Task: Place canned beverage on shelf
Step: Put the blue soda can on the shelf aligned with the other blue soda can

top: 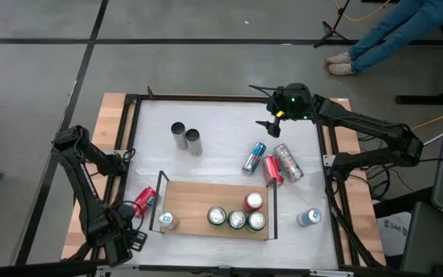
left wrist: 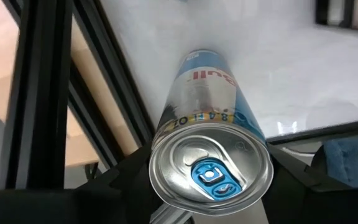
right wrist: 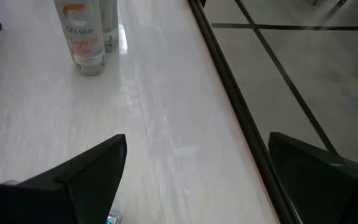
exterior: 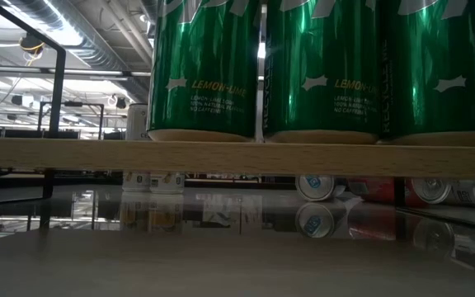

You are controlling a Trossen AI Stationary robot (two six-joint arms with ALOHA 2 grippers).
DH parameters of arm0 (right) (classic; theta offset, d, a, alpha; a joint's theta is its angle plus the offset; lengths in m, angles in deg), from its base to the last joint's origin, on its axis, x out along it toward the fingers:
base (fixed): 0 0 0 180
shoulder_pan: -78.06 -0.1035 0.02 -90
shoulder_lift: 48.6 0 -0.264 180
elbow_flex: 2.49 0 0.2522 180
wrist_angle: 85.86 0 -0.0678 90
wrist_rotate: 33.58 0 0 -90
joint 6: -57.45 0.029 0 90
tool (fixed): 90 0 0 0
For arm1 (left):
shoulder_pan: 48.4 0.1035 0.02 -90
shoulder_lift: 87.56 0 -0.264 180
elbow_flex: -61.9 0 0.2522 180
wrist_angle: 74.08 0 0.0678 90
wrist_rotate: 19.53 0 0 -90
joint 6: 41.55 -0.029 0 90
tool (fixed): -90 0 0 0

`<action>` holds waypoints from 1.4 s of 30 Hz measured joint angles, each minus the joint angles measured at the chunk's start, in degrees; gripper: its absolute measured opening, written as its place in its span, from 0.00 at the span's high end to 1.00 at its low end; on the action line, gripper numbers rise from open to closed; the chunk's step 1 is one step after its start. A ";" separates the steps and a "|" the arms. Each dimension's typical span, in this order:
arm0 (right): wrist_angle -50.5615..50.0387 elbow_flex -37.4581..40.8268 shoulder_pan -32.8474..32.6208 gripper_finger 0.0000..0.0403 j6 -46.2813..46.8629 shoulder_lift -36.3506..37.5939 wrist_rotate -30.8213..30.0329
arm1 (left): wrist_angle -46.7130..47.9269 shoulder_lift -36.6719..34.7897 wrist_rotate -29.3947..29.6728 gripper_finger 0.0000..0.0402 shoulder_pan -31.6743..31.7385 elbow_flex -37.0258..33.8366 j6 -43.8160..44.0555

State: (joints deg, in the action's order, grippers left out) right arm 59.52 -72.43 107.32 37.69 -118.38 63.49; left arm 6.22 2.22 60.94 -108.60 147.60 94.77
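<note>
By the shelf's [top: 194, 196] left end, the left gripper [left wrist: 210, 186] has closed about halfway onto a Red Bull can [left wrist: 204, 93], tab end toward the wrist. Whether the can rests on the tabletop is unclear. To do this well, firm the grip before lifting, carry the can over the black end rail [top: 158, 201], keep it upright and set it on bare board short of the green lemon-lime cans [exterior: 204, 66]. Beyond the shelf, the right gripper [right wrist: 197, 149] hangs wide open and empty.

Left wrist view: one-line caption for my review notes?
Blue-and-silver can upright between the left gripper's fingers, tab end toward the camera, over the white tabletop.
</note>
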 joint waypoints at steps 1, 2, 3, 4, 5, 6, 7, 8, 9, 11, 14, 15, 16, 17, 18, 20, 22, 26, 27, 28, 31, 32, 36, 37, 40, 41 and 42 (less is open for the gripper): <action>0.03 0.00 0.00 0.05 0.00 0.00 -0.02 | 0.52 -0.48 0.18 0.47 0.42 0.00 -0.55; 0.07 0.00 0.01 0.05 0.00 0.00 0.00 | 1.03 -1.02 0.14 0.47 0.77 0.00 -1.38; 0.07 0.00 0.01 0.05 0.00 0.00 -0.02 | 1.19 -1.60 0.14 0.47 1.15 0.00 -2.31; 0.03 0.00 0.00 0.05 -0.01 0.00 0.00 | 1.21 -2.09 0.14 0.47 1.56 0.00 -3.26; 0.00 0.00 0.00 0.05 -0.02 0.00 -0.01 | 1.31 -2.56 0.04 0.47 1.99 0.00 -4.13; 0.00 0.00 0.01 0.05 -0.02 0.00 0.00 | 1.56 -3.06 -0.09 0.47 2.40 0.00 -5.18; 0.00 0.00 0.01 0.05 -0.02 0.00 0.00 | 1.72 -3.62 -0.31 0.47 2.75 0.00 -6.42; 0.00 0.00 0.01 0.05 -0.02 0.00 0.00 | 1.70 -4.26 -0.70 0.47 3.08 0.00 -7.67; -0.01 0.00 0.01 0.05 -0.02 0.00 0.00 | 1.63 -4.81 -1.36 0.47 3.48 0.00 -8.76; -0.05 0.00 0.01 0.05 -0.02 0.00 0.00 | 1.71 -5.83 -2.91 0.47 4.16 0.00 -11.03; -0.07 0.00 0.01 0.05 -0.02 0.00 0.00 | 1.83 -7.83 -3.46 0.47 5.04 0.00 -13.68; -0.13 0.00 0.01 0.05 -0.02 0.00 0.00 | 2.12 -8.53 -3.48 0.47 5.30 0.00 -14.19; -0.12 0.00 0.01 0.05 -0.02 0.00 0.00 | 2.52 -9.13 -3.50 0.47 5.56 0.00 -14.90; -0.10 0.00 0.01 0.05 -0.02 0.00 0.00 | 2.96 -9.80 -3.39 0.47 5.87 0.00 -15.27; -0.11 0.00 0.01 0.05 -0.03 0.00 0.00 | 3.69 -10.45 -3.33 0.47 6.16 0.00 -15.42; -0.15 0.00 0.01 0.05 -0.04 0.00 0.00 | 6.12 -11.68 -3.31 0.47 6.68 0.00 -15.48; -0.15 0.00 0.01 0.05 -0.04 0.00 0.00 | 8.45 -12.83 -3.31 0.47 7.08 0.00 -16.19; -0.16 0.00 0.01 0.05 -0.04 -0.01 0.00 | 14.87 -15.44 -2.92 0.47 8.38 0.01 -17.61; -0.15 0.00 0.01 0.05 -0.04 -0.02 0.00 | 16.22 -16.19 -2.34 0.47 8.86 0.02 -18.17; -0.15 0.00 0.01 0.05 -0.04 0.00 0.00 | 17.73 -16.91 -1.44 0.47 9.42 0.02 -18.52; -0.16 0.00 0.01 0.05 -0.04 -0.02 0.02 | 23.16 -19.20 1.13 0.47 11.64 0.02 -19.79; -0.17 0.00 0.01 0.05 -0.04 -0.02 0.02 | 24.16 -19.96 2.12 0.47 12.47 0.02 -20.00; -0.22 0.00 0.01 0.05 -0.04 -0.02 0.02 | 23.17 -23.34 6.89 0.47 16.03 0.02 -22.56; -0.22 0.00 0.01 0.05 -0.04 -0.02 0.02 | 23.21 -24.05 7.95 0.47 16.96 0.02 -22.78; -0.28 0.00 0.01 0.05 -0.04 -0.02 0.02 | 23.93 -25.42 9.33 0.47 19.85 0.02 -24.57; -0.26 0.00 0.01 0.05 -0.04 -0.02 0.02 | 23.66 -25.87 9.05 0.47 20.76 0.02 -25.30; -0.26 0.00 0.01 0.05 -0.04 -0.02 0.02 | 23.39 -26.25 8.99 0.47 21.67 0.02 -25.82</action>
State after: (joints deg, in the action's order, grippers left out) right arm 59.26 -72.43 107.33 37.64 -118.40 63.51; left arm 29.61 -24.03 69.93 -86.92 147.62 68.95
